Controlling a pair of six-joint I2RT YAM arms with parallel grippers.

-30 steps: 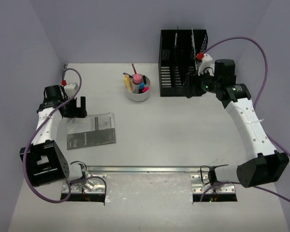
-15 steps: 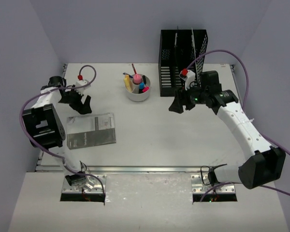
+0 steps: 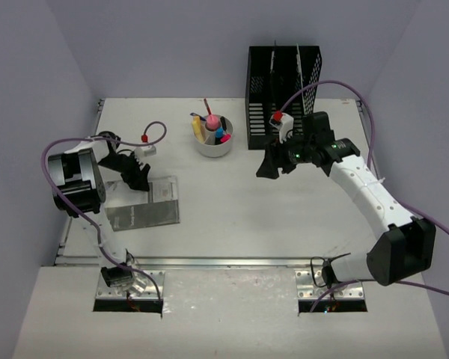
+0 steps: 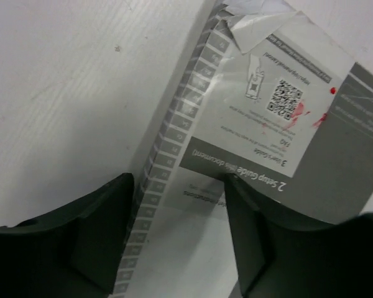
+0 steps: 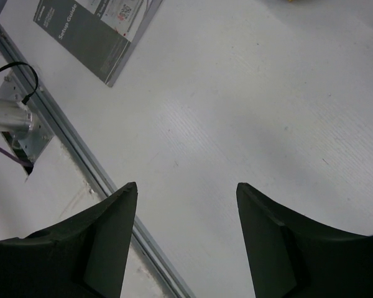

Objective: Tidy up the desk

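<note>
**Item 1. Large flat matte white desk** [image 3: 284, 217]: fills the floor of the pale-walled enclosure and carries everything listed below. A silver metal rail [image 3: 224, 262] runs along its near edge, just ahead of the two arm bases.

**Item 2. Grey-and-white printed setup-guide booklet** [image 3: 142, 203]: lies flat on the left part of the desk, near the rail. The left wrist view shows a QR code, small red marks and a strip of grey index squares down one edge.

**Item 3. Small round white cup** [image 3: 213, 147]: stands at rear centre, to the left of the rack and apart from it. It holds upright pens and markers in pink, blue, yellow and red.

**Item 4. Black mesh file rack** [image 3: 283, 86]: stands upright at the rear right, against the back wall.

**Item 5. Left gripper** [image 3: 138, 179]: sits low over the booklet's far edge.
- Fingers [image 4: 93, 230] are partly open.
- The index-square edge lies in the gap between them.
- One finger is outside that edge over bare desk, and the other is over the printed cover.
- Whether the tips press on the paper cannot be told.

**Item 6. Right gripper** [image 3: 273, 170]: is in front of the rack, clear of it, over bare desk right of centre.
- Fingers [image 5: 280, 248] are spread apart.
- Nothing is between them; the right wrist view shows only white surface there.
- The booklet and the rail appear at the upper left of that view.
</note>
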